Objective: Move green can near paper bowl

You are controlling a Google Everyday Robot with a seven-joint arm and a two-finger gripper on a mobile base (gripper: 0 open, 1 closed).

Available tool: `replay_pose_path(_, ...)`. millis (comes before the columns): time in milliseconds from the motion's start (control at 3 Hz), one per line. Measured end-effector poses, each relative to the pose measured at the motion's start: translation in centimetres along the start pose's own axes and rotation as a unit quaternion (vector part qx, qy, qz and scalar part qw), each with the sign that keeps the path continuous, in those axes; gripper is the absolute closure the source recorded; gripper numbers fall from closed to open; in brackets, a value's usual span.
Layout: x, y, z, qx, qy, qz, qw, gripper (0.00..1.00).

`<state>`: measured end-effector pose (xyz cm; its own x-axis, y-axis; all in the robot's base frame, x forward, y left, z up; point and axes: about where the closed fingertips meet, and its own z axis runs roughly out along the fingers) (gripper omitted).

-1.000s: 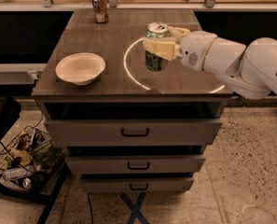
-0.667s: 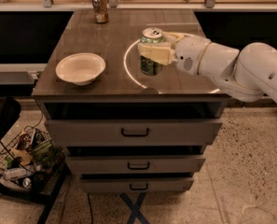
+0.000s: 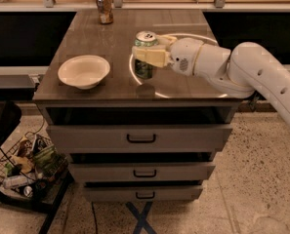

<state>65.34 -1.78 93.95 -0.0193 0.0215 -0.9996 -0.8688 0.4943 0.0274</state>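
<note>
Camera view: tool (image 3: 145,56) mid-counter (image 3: 86,38), clamped on green can (image 3: 143,70) mid-body, upright, seemingly just off surface. Paper bowl (image 3: 84,71) at 9 o'clock, apart. Probably light, rigid, slick, dentable; side grip mid-height suits.

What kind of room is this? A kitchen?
Probably a workshop or robot lab, not a kitchen. A drawer cabinet stands on a speckled floor, a wire basket of junk sits beside it, and the robot's end effector holds a green can over the cabinet top.
</note>
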Motion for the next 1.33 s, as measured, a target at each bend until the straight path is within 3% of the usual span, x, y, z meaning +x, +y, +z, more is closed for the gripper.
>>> replay_pose_path(667, 2.1, 0.1, 2.4, -0.036, 0.013, 0.002, 0.9993, 1.0)
replay_pose_path(1333, 2.1, 0.5, 2.9, -0.041, 0.013, 0.002, 0.9991, 0.53)
